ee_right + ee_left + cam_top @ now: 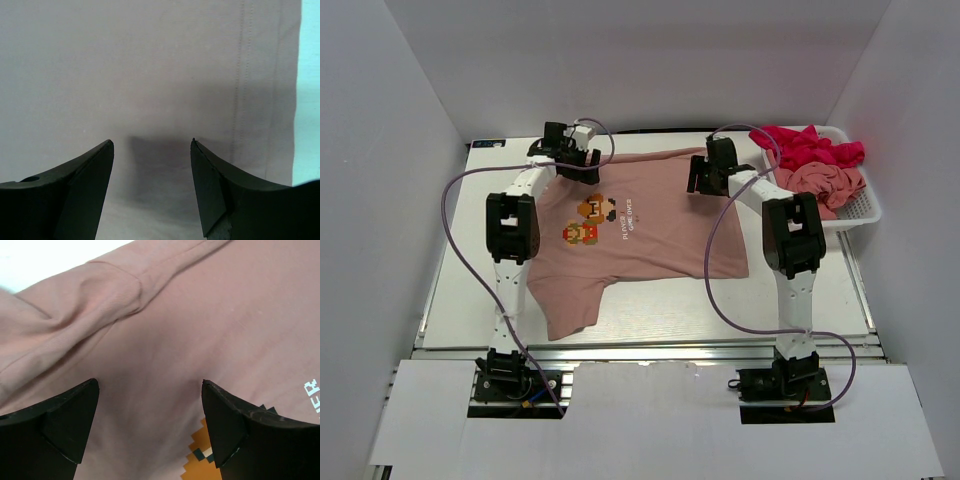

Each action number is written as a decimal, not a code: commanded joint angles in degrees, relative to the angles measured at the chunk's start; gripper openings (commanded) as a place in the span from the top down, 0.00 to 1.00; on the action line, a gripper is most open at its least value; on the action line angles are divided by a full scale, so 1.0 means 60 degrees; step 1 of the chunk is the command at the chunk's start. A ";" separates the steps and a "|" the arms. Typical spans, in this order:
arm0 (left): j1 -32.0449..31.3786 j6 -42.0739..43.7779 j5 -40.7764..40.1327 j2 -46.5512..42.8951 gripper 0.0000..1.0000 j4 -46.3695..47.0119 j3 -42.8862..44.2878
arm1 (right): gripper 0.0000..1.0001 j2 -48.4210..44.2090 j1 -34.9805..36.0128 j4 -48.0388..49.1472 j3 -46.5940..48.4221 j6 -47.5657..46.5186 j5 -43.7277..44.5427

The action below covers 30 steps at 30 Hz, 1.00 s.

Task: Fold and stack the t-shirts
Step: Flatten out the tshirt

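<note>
While both pairs of my jaws stand over the tabletop [650,310], a salmon-pink t-shirt [650,240] lies spread flat at the centre of the top frame, with its print [601,220] facing up. One sleeve [570,315] points toward the lower left.

My left jaws stand at the shirt's upper left edge, released and spread wide. The left wrist frame shows only cloth between them, with a sleeve seam [132,287] at upper left and the print at lower right.

My right jaws stand over the shirt's upper right part, likewise released and gripping nothing. The right wrist frame shows smooth cloth, with the stitched hem [240,90] at right beside a strip of bare tabletop.

I cannot tell whether either pair touches the cloth.

A white basket [855,222] at upper right holds a magenta-red t-shirt [810,148] and a second pink t-shirt [825,185], both crumpled.
</note>
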 commanded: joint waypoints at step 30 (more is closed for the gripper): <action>-0.0364 -0.1090 -0.4001 -0.0203 0.07 0.2360 0.0633 | 0.33 -0.0809 0.0289 0.1604 -0.1474 0.0193 0.0152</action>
